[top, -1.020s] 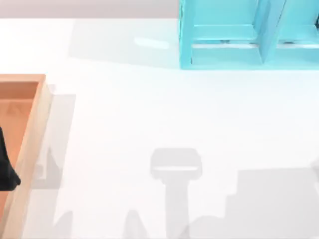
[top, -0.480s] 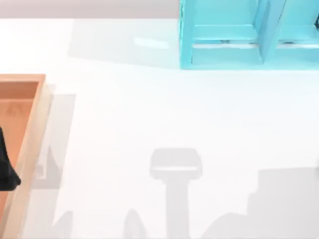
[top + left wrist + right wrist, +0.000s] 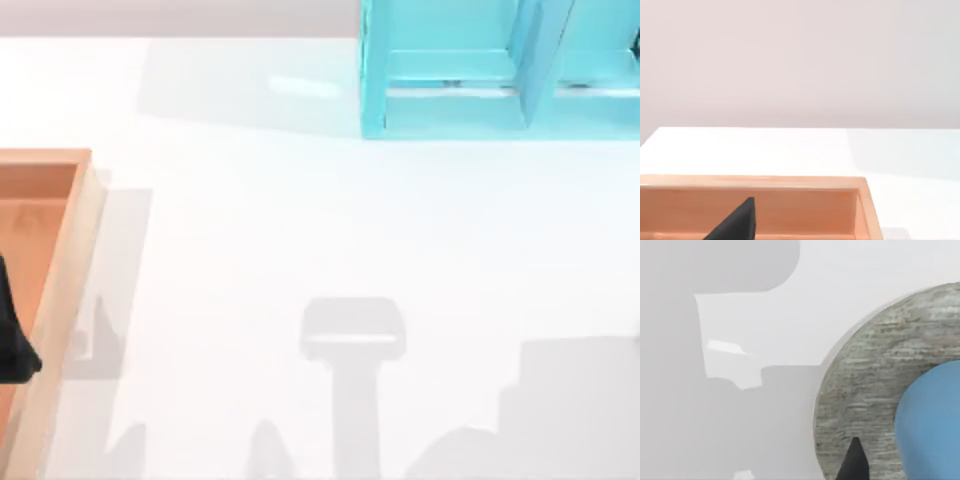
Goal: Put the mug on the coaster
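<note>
A: What holds things here?

B: A wooden tray (image 3: 60,290) sits at the left edge of the white table (image 3: 300,220). A dark piece of the left end effector (image 3: 12,335) hangs over the inside of the tray. In the left wrist view the same tray wall (image 3: 790,182) shows, with one dark fingertip (image 3: 737,222) in front of it. I cannot tell if the left end effector is apart or together.

A: Anything else that holds things?

B: A turquoise cabinet (image 3: 450,80) stands at the far side of the table, toward the right. Its open shelves look bare where I can see them.

A: Where is the mug?

B: In the right wrist view the blue mug (image 3: 932,425) sits on the round grey coaster (image 3: 870,390). The coaster lies flat on the table. One dark tip of the right end effector (image 3: 854,462) shows over the coaster, just beside the mug. I cannot tell if it is apart or together.

A: What is different from a second ago?

B: The big grey shadow (image 3: 570,410) at the near right of the table has moved further right. The tray, the cabinet and the left end effector have stayed put.
</note>
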### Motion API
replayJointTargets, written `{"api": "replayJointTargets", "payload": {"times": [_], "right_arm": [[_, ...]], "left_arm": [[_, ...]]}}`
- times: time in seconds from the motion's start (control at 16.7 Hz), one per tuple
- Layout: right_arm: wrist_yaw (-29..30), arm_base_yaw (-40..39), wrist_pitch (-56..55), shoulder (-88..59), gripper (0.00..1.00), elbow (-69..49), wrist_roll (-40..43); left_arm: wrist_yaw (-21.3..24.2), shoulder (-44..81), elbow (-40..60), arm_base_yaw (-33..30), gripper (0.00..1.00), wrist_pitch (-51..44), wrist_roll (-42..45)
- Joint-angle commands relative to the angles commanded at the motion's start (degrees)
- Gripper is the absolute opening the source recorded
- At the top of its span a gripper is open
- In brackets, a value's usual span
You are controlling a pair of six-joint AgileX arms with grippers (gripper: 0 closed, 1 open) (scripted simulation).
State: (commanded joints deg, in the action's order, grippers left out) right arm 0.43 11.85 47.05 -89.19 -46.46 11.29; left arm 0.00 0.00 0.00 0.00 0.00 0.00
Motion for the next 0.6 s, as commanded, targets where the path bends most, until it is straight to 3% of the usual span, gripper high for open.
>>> {"api": "replayJointTargets", "payload": {"times": [0.24,0.6], "right_arm": [[0.0,0.0,0.0,0.0,0.98,0.0,0.0],[0.0,0.0,0.0,0.0,1.0,0.0,0.0]], "left_arm": [[0.0,0.0,0.0,0.0,1.0,0.0,0.0],[0.0,0.0,0.0,0.0,1.0,0.0,0.0]]}}
